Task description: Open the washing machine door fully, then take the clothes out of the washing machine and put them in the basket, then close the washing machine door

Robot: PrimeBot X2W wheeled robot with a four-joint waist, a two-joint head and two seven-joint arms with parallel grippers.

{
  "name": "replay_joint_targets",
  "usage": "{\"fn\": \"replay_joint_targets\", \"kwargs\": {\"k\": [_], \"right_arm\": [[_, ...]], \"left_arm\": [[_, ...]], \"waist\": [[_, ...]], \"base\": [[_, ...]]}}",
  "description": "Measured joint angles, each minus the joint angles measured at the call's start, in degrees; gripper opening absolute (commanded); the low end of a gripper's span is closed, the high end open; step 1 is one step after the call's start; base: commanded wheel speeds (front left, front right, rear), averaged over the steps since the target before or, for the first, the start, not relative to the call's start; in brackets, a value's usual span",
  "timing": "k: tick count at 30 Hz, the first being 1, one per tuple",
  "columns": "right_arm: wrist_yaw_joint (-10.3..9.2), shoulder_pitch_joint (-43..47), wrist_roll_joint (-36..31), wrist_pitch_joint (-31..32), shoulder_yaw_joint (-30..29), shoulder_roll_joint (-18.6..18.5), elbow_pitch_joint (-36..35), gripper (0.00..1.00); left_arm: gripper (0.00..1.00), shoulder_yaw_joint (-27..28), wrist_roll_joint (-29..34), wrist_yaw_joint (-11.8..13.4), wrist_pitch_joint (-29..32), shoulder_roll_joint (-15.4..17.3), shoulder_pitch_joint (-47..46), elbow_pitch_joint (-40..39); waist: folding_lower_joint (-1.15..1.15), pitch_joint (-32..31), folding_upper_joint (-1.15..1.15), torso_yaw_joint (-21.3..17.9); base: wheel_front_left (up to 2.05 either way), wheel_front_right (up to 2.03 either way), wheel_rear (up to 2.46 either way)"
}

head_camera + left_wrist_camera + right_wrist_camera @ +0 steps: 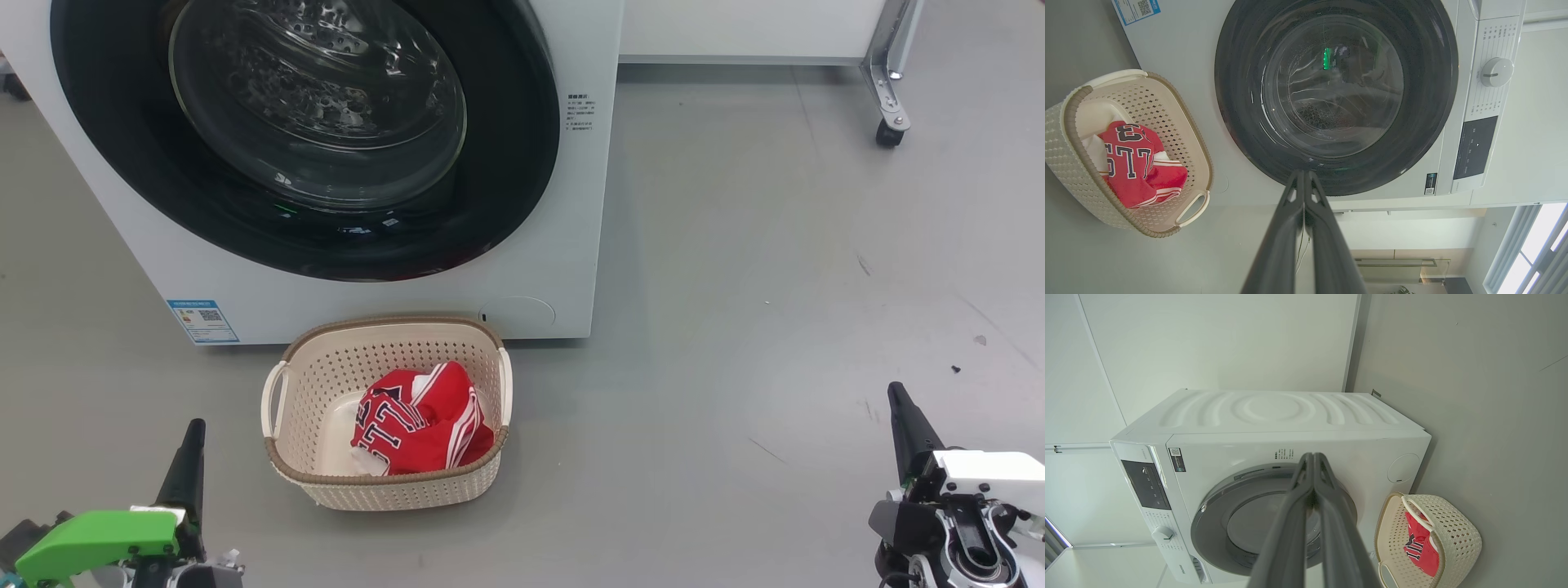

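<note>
Red white-striped fabric garments (420,420) noted inside cream perforated plastic basket (384,322); black-rimmed round glass door (506,180) judged shut. Pinched closed and empty: left gripper (196,426), right gripper (896,390). Closing step judged done; only withdrawal needed.

One washing machine (367,298), one basket (385,322), perhaps two garments (424,418)

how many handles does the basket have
2. One handle is on the left end of the basket, the other on its right end, as the head view shows it. The whole rim shows, so none is likely hidden.
</note>
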Motion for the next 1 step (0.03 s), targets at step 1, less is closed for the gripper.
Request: {"fn": "replay_joint_targets", "kwargs": {"k": [1], "right_arm": [[0.0,0.0,0.0,0.0,0.0,0.0,0.0,0.0]], "left_arm": [[0.0,0.0,0.0,0.0,0.0,0.0,0.0,0.0]], "waist": [[0.0,0.0,0.0,0.0]], "base": [[0.0,0.0,0.0]]}}
